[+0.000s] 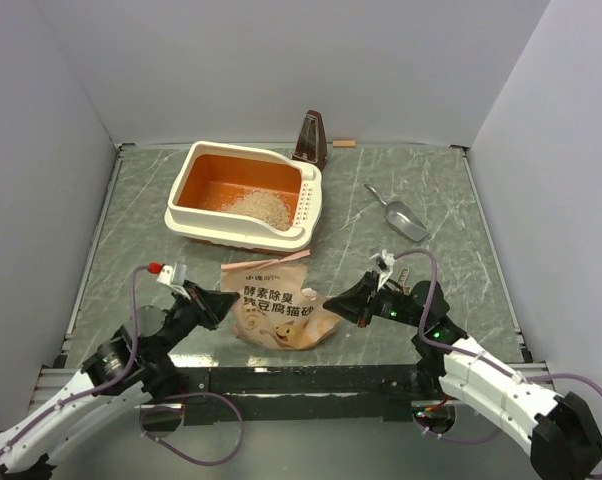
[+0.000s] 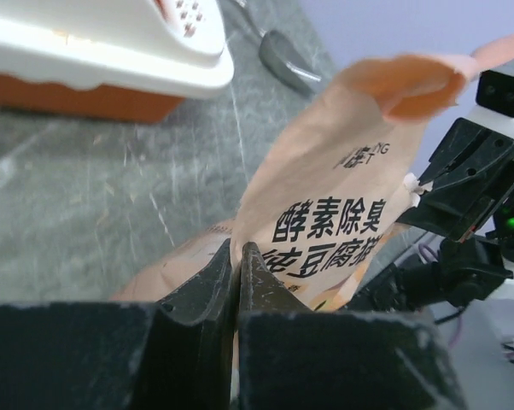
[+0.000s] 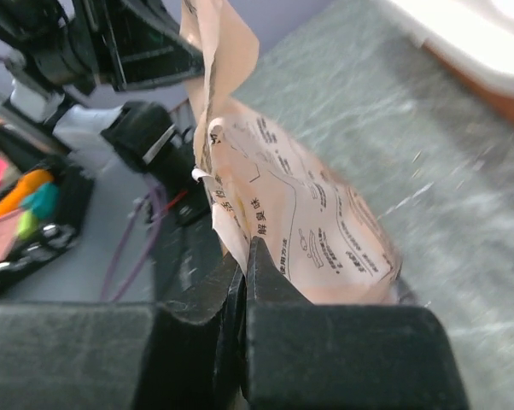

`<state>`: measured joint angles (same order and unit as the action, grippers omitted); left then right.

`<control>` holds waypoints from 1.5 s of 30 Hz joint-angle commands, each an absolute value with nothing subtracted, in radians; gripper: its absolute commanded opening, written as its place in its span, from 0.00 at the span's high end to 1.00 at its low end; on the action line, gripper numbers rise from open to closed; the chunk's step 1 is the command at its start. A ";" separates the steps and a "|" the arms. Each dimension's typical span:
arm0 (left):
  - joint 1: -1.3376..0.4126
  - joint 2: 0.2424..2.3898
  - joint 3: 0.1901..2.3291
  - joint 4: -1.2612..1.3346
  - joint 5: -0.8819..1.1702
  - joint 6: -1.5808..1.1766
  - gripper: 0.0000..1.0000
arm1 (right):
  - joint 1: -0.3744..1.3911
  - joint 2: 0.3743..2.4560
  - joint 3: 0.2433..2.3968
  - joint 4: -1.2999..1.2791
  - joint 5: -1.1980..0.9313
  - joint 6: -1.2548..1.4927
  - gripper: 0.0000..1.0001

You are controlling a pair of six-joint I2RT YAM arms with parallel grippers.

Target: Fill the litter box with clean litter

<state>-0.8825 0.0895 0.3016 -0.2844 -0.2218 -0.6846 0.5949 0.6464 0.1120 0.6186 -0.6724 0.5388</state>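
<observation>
The litter box (image 1: 243, 192) is a cream-white tray with an orange inside, standing at the back centre; its rim also shows in the left wrist view (image 2: 112, 60). A loose heap of pale clean litter (image 1: 259, 206) lies inside it. The tan printed bag (image 1: 276, 305) sits near the table's front edge, between my two grippers. My left gripper (image 1: 226, 305) (image 2: 237, 252) is shut on the bag's (image 2: 342, 196) left edge. My right gripper (image 1: 331, 303) (image 3: 244, 252) is shut on the bag's (image 3: 308, 231) right edge.
A grey metal scoop (image 1: 399, 217) lies to the right of the litter box. A dark brown metronome (image 1: 311, 138) stands behind the box, with a small wooden piece (image 1: 343, 143) beside it. White walls enclose the table on three sides.
</observation>
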 commanded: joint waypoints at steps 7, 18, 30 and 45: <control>-0.873 0.178 0.598 -0.708 -0.290 -1.107 0.99 | 0.534 0.633 0.279 0.114 -0.935 0.727 1.00; -0.871 0.126 0.543 -0.764 -0.115 -1.267 0.99 | 0.528 0.614 0.173 0.202 -1.080 0.847 1.00; -0.873 0.069 0.440 -0.450 -0.015 -1.000 0.53 | 0.528 0.577 0.169 0.209 -1.092 0.810 1.00; -0.873 0.305 0.399 -0.183 0.216 -0.828 0.61 | 0.528 0.563 0.140 0.267 -1.106 0.831 1.00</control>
